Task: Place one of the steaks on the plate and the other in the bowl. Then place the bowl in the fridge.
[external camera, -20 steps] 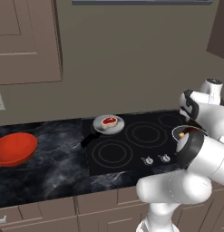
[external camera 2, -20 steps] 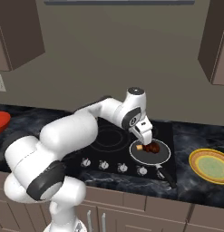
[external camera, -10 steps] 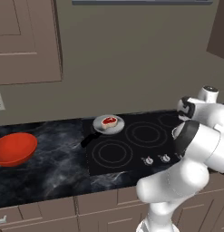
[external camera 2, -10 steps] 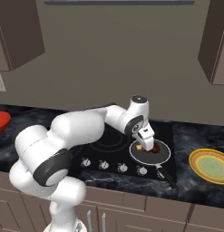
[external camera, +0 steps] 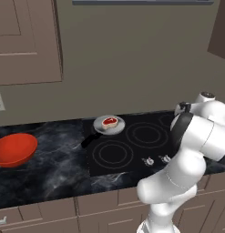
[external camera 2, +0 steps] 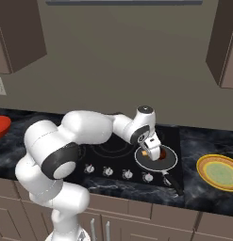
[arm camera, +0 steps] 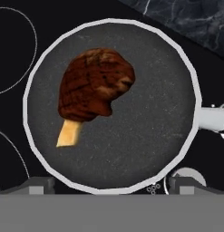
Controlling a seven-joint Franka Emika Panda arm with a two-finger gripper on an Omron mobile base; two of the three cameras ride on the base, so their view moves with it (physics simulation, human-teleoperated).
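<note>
One steak [external camera: 109, 121], red with a pale rim, lies in a small grey pan [external camera: 119, 127] at the back left of the cooktop. The red bowl [external camera: 13, 150] sits far left on the dark counter; its edge [external camera 2: 0, 127] shows in the right base view. The yellow-green plate [external camera 2: 220, 172] rests on the counter right of the cooktop. My gripper [external camera 2: 150, 150] hangs open just above a second grey pan [external camera 2: 172, 161]. In the hand view my gripper [arm camera: 111, 186] looks down on a browned piece of meat [arm camera: 93, 88] with a pale bone stub. The fridge is out of view.
The black cooktop [external camera: 132, 143] has a row of knobs [external camera 2: 118, 172] along its front edge. The front pan's black handle [external camera 2: 170, 181] points toward the counter's front edge. Wall cabinets [external camera: 23, 41] hang above the counter.
The hand has sunk a little lower over the front right pan, and the arm has swung further right. The gripper stays open; steak, bowl and plate have not moved.
</note>
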